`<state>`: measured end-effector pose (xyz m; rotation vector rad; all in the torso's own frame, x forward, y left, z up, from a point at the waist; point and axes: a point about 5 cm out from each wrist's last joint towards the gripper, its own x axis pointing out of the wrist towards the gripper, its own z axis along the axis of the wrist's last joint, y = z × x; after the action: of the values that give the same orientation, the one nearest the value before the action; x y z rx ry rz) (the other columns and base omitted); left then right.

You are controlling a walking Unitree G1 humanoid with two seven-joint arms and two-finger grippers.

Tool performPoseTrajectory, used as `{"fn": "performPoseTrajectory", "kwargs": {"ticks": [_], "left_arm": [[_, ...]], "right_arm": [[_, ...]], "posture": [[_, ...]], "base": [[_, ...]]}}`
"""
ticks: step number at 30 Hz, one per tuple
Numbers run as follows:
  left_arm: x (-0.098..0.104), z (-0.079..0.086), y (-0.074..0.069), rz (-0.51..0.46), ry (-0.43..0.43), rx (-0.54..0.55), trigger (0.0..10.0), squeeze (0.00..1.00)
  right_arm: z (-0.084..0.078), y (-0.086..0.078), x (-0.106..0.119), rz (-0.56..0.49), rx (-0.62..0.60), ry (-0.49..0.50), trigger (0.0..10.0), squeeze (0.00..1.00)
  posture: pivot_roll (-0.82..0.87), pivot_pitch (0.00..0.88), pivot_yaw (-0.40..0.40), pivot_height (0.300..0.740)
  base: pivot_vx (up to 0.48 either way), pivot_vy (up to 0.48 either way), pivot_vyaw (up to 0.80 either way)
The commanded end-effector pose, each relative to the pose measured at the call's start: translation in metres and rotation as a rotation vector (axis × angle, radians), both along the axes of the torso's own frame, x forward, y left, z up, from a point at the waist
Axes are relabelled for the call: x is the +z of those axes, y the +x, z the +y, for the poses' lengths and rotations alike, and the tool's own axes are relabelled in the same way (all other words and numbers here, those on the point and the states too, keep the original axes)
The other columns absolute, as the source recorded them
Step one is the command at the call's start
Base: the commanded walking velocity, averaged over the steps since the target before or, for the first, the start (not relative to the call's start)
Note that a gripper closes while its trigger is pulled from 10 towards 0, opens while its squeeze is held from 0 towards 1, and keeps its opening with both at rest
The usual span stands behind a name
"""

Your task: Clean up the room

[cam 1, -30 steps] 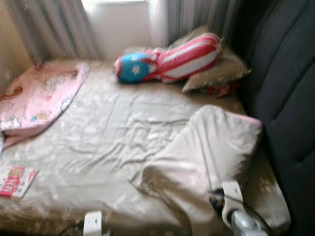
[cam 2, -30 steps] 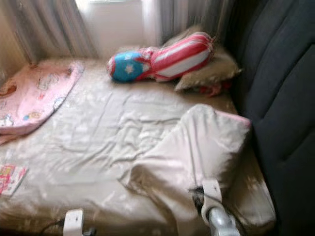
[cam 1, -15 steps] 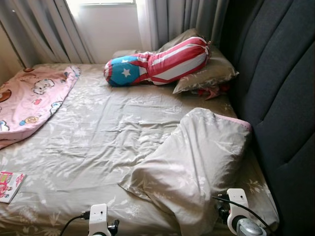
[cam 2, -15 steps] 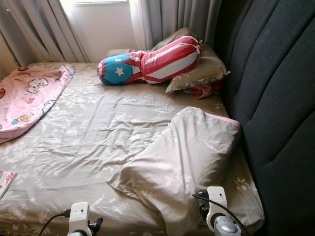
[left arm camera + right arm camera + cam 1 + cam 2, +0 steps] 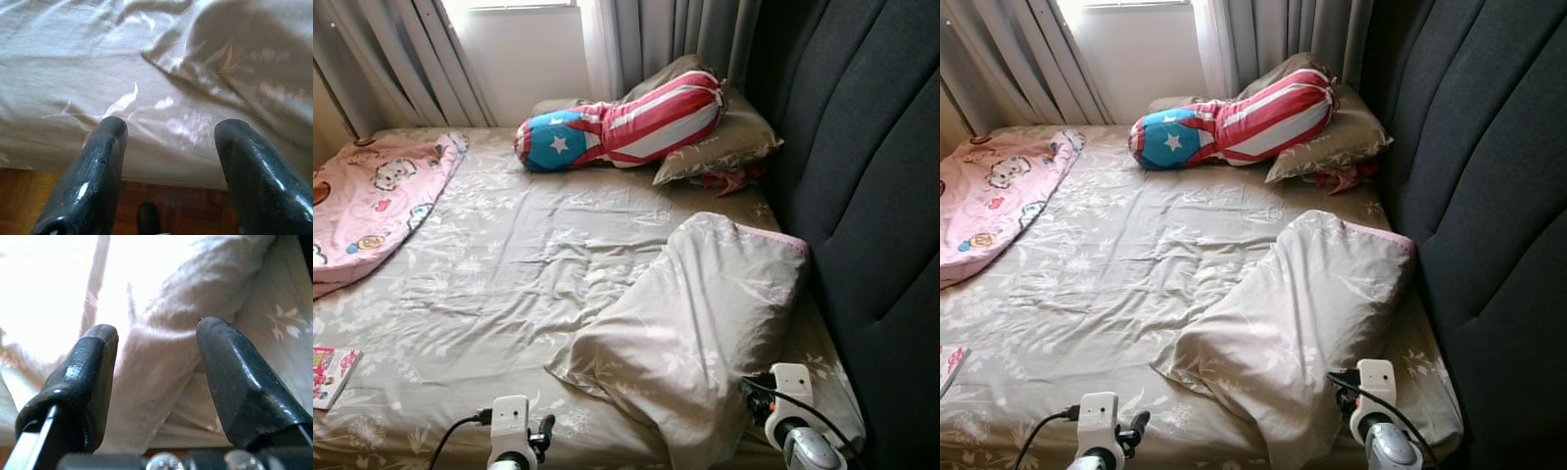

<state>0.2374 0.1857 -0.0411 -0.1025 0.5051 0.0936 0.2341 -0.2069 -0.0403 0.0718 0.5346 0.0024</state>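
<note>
Your bed (image 5: 509, 274) spans the frame's middle, with the beige pillow (image 5: 705, 323) lying lower right against the dark headboard (image 5: 871, 196) and the striped bolster (image 5: 626, 122) at top centre (pink blanket (image 5: 372, 196) at the left edge). Both the left gripper (image 5: 168, 147) and right gripper (image 5: 156, 377) sit at the bottom edge, jaws spread apart and grasping nothing, the right one aimed at the pillow.

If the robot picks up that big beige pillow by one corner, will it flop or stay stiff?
Probably flop: the beige pillow is already bent and sagging over the bed. It looks puffy, so likely light for its size. Its shiny cover might slip between the right gripper fingers.
</note>
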Motion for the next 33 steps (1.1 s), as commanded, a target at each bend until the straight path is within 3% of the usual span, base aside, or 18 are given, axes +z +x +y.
{"fn": "performPoseTrajectory", "kwargs": {"ticks": [1, 8, 15, 23, 33], "left_arm": [[0.035, 0.002, 0.037, -0.188, 0.007, 0.004, 10.0, 0.00], [0.047, 0.001, 0.045, -0.268, 0.049, -0.015, 10.0, 0.00], [0.045, -0.002, 0.043, -0.273, 0.058, -0.025, 10.0, 0.00], [0.044, -0.007, 0.041, -0.272, 0.056, -0.040, 10.0, 0.00], [0.048, -0.008, 0.045, -0.297, 0.053, -0.038, 10.0, 0.00]], "right_arm": [[0.002, 0.000, 0.001, -0.027, 0.000, 0.012, 10.0, 0.00], [0.003, -0.001, 0.000, -0.032, -0.011, 0.029, 10.0, 0.00], [0.003, -0.003, 0.001, -0.070, -0.062, 0.054, 10.0, 0.00], [0.002, -0.002, 0.004, -0.094, -0.036, 0.006, 10.0, 0.00], [0.002, 0.001, 0.007, -0.127, -0.054, 0.024, 10.0, 0.00]], "posture": [[-0.14, 0.000, 0.018, 0.740], [-0.15, 0.000, 0.029, 0.740], [-0.16, 0.000, 0.040, 0.740], [-0.16, 0.000, 0.037, 0.740], [-0.16, 0.000, 0.034, 0.740]], "base": [[0.000, 0.000, 0.00], [0.000, 0.000, 0.00], [0.000, 0.000, 0.00], [0.000, 0.000, 0.00], [0.000, 0.000, 0.00]]}}
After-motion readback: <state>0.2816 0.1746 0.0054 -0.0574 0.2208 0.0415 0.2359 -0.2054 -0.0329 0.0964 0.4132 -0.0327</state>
